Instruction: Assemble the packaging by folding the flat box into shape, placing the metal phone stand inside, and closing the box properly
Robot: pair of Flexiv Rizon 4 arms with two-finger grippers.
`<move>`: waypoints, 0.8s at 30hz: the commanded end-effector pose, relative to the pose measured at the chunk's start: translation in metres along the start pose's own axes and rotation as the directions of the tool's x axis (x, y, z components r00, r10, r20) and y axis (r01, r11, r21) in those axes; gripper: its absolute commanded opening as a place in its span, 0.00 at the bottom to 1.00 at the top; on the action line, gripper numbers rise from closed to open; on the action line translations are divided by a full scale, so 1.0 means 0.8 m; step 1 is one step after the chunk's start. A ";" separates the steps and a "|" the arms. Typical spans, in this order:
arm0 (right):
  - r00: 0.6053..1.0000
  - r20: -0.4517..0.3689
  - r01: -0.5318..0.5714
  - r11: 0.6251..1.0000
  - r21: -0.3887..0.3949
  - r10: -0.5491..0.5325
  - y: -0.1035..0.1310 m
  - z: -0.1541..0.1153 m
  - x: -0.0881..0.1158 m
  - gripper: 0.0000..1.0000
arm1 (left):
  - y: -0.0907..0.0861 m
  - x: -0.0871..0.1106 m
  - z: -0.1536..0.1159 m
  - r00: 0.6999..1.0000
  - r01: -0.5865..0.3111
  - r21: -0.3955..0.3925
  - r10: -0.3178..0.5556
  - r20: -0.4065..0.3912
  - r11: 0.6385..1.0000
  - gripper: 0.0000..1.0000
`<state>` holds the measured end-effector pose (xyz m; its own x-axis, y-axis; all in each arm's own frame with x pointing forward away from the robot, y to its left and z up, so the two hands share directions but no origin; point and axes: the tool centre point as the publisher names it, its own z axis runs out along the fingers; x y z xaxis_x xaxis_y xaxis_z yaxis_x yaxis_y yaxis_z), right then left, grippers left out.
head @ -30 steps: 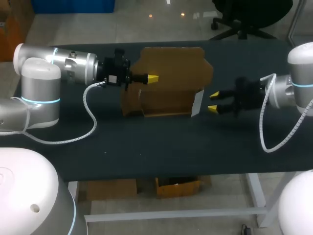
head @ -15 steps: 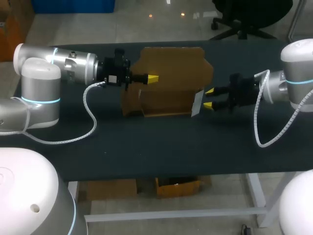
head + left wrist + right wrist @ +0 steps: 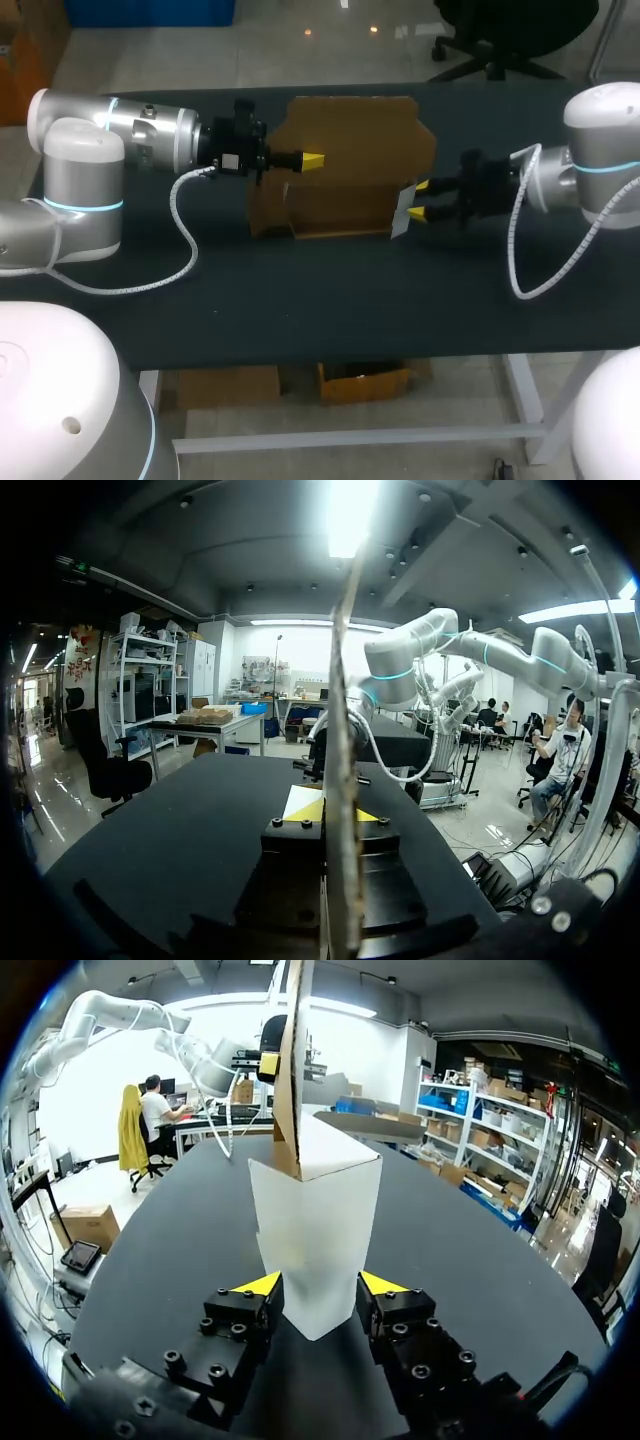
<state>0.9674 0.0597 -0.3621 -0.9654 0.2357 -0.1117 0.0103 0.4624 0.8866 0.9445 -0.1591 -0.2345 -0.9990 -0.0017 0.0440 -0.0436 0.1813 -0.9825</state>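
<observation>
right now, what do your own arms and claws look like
My left arm and right arm are rounded white and silver tubes with thin light-blue rings at the joints. The left claw and right claw are black blocks with bright yellow tips. A white coiled cable loops off each wrist.

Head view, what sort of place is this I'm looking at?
Most likely a robotics lab workstation for packaging trials: the left arm and right arm come in from the sides over a black table, with a half-folded cardboard box between the left gripper and right gripper.
</observation>
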 end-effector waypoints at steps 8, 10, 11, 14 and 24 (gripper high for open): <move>1.000 0.006 -0.005 1.000 -0.007 0.005 0.004 0.010 0.011 0.44 | 0.007 -0.002 0.001 1.000 0.000 -0.001 0.000 -0.004 1.000 0.00; 1.000 0.006 -0.008 1.000 -0.007 0.008 0.005 0.012 0.012 0.44 | 0.007 -0.002 0.001 1.000 0.000 -0.001 0.000 -0.004 1.000 0.00; 1.000 0.007 -0.009 1.000 -0.008 0.009 0.005 0.013 0.013 0.44 | 0.007 -0.002 0.001 1.000 0.000 -0.001 0.000 -0.004 1.000 0.00; 1.000 0.012 -0.015 1.000 -0.007 0.015 0.005 0.015 0.015 0.44 | 0.007 -0.002 0.001 1.000 0.000 -0.001 0.000 -0.004 1.000 0.00; 0.998 0.038 -0.046 0.999 -0.022 0.047 0.005 0.019 0.019 0.44 | 0.007 -0.002 0.001 1.000 0.000 -0.001 0.000 -0.004 1.000 0.00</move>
<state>0.9588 0.0725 -0.3630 -0.9553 0.2836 -0.0832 0.0515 0.4368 0.8981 0.9442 -0.1580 -0.2346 -0.9990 -0.0019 0.0440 -0.0437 0.1812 -0.9825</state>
